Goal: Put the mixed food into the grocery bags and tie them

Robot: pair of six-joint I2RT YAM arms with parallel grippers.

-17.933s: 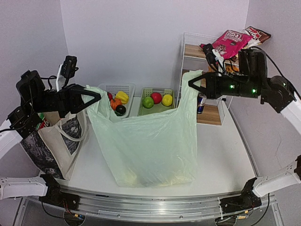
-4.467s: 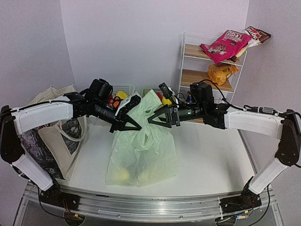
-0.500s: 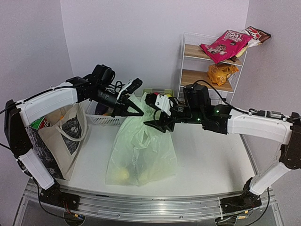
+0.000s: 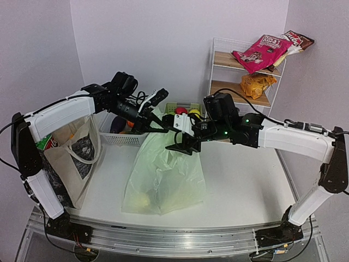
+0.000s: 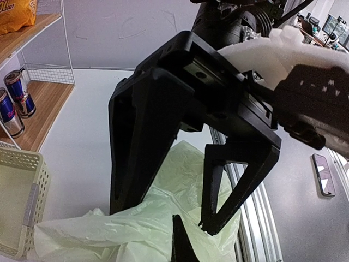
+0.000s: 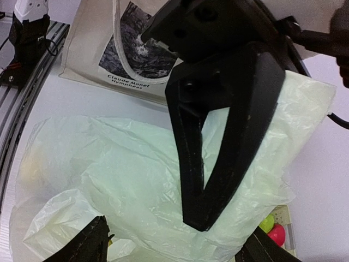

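two bags (image 4: pixel 163 180) (image 4: pixel 68 161), three packets (image 4: pixel 260 52) (image 4: pixel 298 39) (image 4: pixel 255 84), two cans (image 5: pixel 20 94) (image 5: pixel 9 114)

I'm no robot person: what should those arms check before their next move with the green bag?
1. Left gripper shut on plastic bag top: ok.
2. Right gripper open, empty: ok.
3. Food in bag: ok, yellow fruit shows through.
4. Bag knotted: cannot tell, grippers hide its top.
5. Canvas tote tied: not ok, handle hangs loose.
6. Shelf emptied: not ok, snack packets lie there.
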